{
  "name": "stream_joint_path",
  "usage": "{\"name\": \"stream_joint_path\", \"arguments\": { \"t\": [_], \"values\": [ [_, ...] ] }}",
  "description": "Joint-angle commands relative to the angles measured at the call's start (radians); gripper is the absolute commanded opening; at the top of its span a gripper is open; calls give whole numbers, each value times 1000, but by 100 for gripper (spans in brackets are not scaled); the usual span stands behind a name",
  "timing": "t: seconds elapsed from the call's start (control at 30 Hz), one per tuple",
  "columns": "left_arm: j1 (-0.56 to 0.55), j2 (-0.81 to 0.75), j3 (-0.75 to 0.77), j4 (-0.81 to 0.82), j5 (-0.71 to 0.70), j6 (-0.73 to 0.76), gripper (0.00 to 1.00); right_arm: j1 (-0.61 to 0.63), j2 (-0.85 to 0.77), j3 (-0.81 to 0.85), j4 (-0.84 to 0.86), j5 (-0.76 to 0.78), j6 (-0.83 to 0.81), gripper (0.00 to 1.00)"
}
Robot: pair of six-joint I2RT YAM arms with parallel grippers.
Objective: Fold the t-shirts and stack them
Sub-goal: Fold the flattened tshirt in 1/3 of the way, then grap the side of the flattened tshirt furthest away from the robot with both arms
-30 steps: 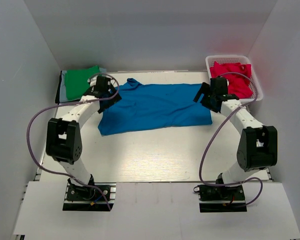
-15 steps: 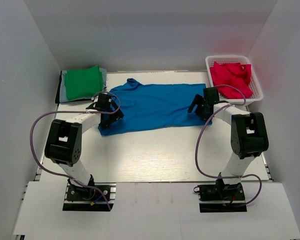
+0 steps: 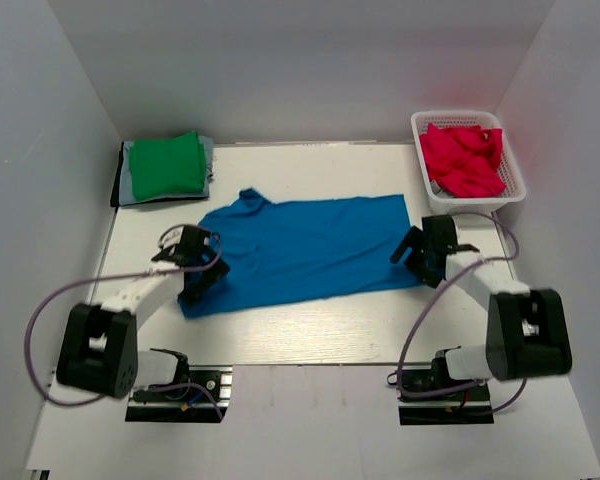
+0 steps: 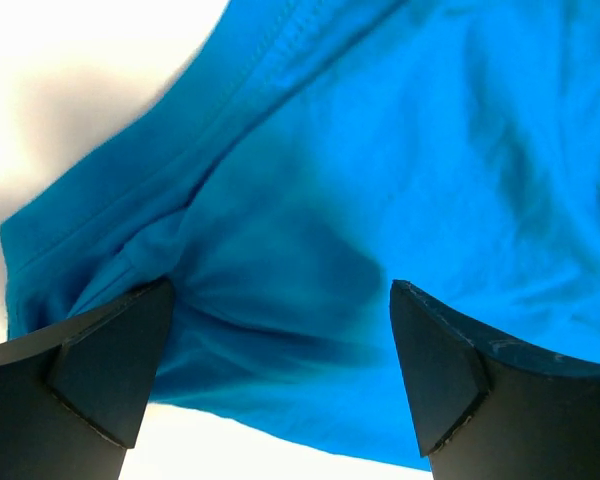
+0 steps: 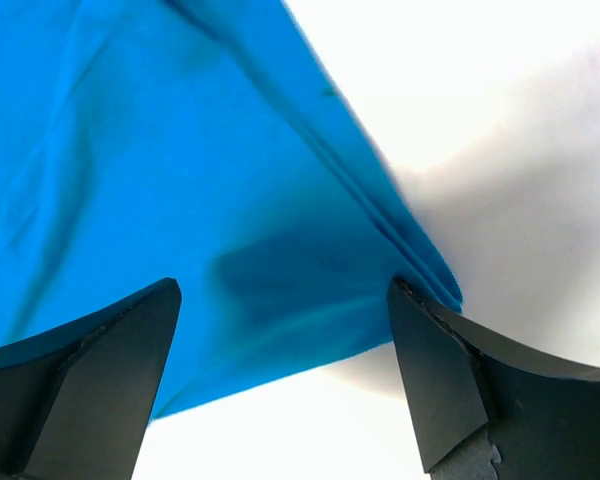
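Note:
The bright blue t-shirt point(image 3: 300, 250) lies spread flat across the middle of the table. My left gripper point(image 3: 200, 278) is at its left front corner and my right gripper point(image 3: 410, 255) is at its right edge. In the left wrist view the gripper point(image 4: 280, 330) is open, with bunched blue cloth point(image 4: 380, 150) between and beyond the fingers. In the right wrist view the gripper point(image 5: 280, 330) is open over the shirt's folded corner point(image 5: 160, 150). A folded green t-shirt point(image 3: 165, 165) tops a stack of grey and dark ones point(image 3: 123, 185) at the back left. Crimson-pink t-shirts point(image 3: 463, 160) lie in the basket.
The white mesh basket point(image 3: 460, 117) stands at the back right against the wall. White walls close in the table at the back and both sides. Bare table point(image 3: 310, 325) runs between the shirt and the near edge.
Both arms have drawn back towards the near edge, and the blue shirt has slid with them from the back of the table to the middle.

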Motion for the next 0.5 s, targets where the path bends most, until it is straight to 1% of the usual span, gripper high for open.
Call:
{"name": "stream_joint_path", "arguments": {
  "t": [0.0, 0.03, 0.07, 0.1, 0.2, 0.23, 0.27, 0.3, 0.37, 0.4, 0.43, 0.47],
  "values": [
    [-6, -150, -88, -338, 8, -97, 100, -1, -146, -87, -128, 3, -16, 90],
    [-6, -267, -97, -376, 8, -120, 100, 0, -190, -100, -131, -15, -20, 90],
    [-6, -326, -98, -377, 34, -120, 100, 2, -210, -121, -131, -34, -25, 90],
    [-6, -381, -98, -361, 59, -120, 100, 2, -271, -124, -124, -57, -55, 90],
    [-6, -535, -98, -282, 103, -74, 100, 12, -322, -98, -107, -63, -104, 90],
    [-6, -551, -87, -250, 103, -59, 100, 14, -362, -80, -104, -60, -109, 90],
    [-6, -551, -73, -193, 103, -21, 100, 20, -372, -72, -93, -51, -131, 90],
    [-6, -510, -55, -168, 103, 5, 100, 23, -385, -39, -78, -48, -146, 90],
    [-6, -421, 28, -118, 94, 68, 100, 26, -387, -20, -58, -37, -164, 90],
    [-6, -366, 92, -96, 94, 99, 100, 28, -379, -2, -47, -35, -168, 90],
    [-6, -244, 126, -76, 103, 121, 100, 31, -369, 3, -16, -35, -171, 90],
    [-15, -182, 163, -38, 123, 162, 100, 31, -350, 9, -12, -29, -169, 90]
  ]
}}
